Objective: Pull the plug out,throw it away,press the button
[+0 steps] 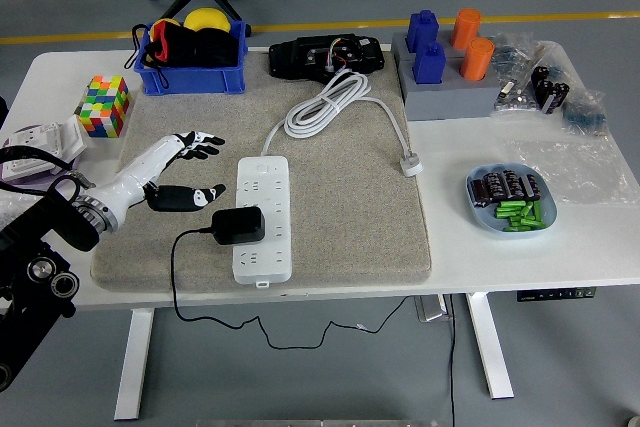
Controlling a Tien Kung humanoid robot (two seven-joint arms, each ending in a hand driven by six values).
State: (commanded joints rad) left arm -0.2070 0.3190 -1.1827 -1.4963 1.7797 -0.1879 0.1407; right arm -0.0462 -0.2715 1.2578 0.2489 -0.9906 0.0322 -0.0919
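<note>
black plug [238, 225] is seated in the white power strip [263, 217] on the bench [500, 257]. left hand [185, 169] hovers beside it, fingers spread, grasping nothing. pulling, discarding and button press all remain.

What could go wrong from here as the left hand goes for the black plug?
The left hand is open beside the black adapter, not yet gripping; a shallow grasp may slip. The white power strip lies loose on the grey mat, so pulling may lift it. The adapter's cable hangs over the table edge and may snag.
</note>
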